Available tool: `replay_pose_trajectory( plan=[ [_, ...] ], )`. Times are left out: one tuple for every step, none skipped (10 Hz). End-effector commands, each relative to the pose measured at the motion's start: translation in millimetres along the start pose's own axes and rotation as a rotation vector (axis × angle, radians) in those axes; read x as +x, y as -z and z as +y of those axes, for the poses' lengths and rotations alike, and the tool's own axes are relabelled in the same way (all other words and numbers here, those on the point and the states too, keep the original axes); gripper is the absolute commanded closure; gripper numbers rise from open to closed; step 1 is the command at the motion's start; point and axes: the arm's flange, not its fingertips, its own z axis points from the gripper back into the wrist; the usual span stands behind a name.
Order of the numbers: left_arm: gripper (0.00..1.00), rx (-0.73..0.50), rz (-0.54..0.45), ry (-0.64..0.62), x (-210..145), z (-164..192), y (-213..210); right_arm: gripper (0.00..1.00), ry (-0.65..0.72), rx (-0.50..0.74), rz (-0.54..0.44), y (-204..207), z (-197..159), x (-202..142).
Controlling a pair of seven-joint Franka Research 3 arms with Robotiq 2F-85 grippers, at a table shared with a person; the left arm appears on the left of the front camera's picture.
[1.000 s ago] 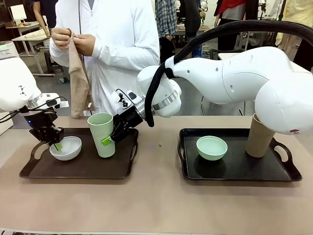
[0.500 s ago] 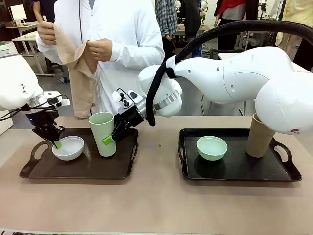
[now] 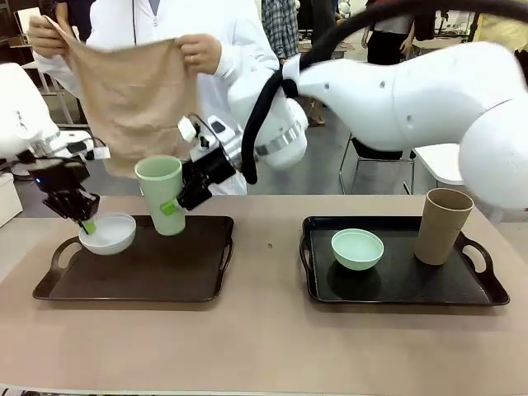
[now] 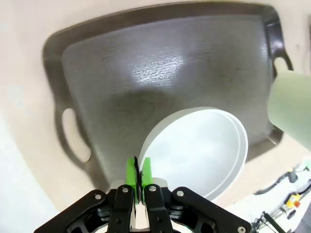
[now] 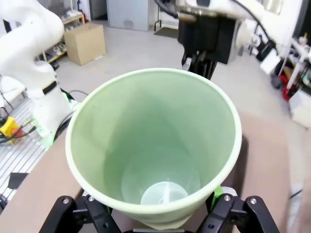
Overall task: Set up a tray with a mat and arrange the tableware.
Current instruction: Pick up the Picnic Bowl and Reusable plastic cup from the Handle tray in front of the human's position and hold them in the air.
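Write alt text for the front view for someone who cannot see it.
Two white robot arms hold dishes above a tray on the left: the left hand pinches a white bowl by its rim, the right hand grips a pale-green cup. Behind, a person holds up a tan cloth; a second tray holds a mint bowl and a brown cup.

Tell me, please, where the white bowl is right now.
Front view, left side: the white bowl hangs tilted over the left end of the left tray, its rim pinched in the left pincer, just left of the pale-green cup.
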Motion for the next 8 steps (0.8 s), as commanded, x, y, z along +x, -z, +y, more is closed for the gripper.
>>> replay_pose_trajectory(
  plan=[
    [1.0,0.06,-0.029,-0.018,-16.2,-6.7,-57.9,1.0,-0.068,-0.048,-0.004,-26.1,27.3,32.9],
    [1.0,0.082,-0.066,-0.017,-27.0,-12.3,-86.8,1.0,-0.087,-0.054,0.015,-34.6,35.6,48.9],
    [1.0,0.085,-0.101,-0.023,-39.1,-18.3,-112.7,1.0,-0.084,-0.048,0.03,-39.6,44.3,57.6],
    [1.0,0.085,-0.113,-0.034,-47.1,-22.8,-126.5,1.0,-0.068,-0.048,0.023,-42.1,49.9,56.3],
    [1.0,0.08,-0.129,-0.049,-49.3,-23.8,-130.4,1.0,-0.05,-0.039,0.017,-44.6,53.9,50.5],
    [1.0,0.072,-0.114,-0.01,-41.3,-21.0,-123.5,1.0,-0.03,0.001,0.034,-47.1,58.7,38.4],
    [1.0,0.072,-0.114,-0.01,-41.3,-21.0,-123.5,1.0,-0.068,-0.036,0.041,-41.9,38.1,65.5],
    [1.0,0.072,-0.114,-0.01,-41.3,-21.0,-123.5,1.0,-0.068,-0.036,0.041,-41.9,38.1,65.5]
  ],
)
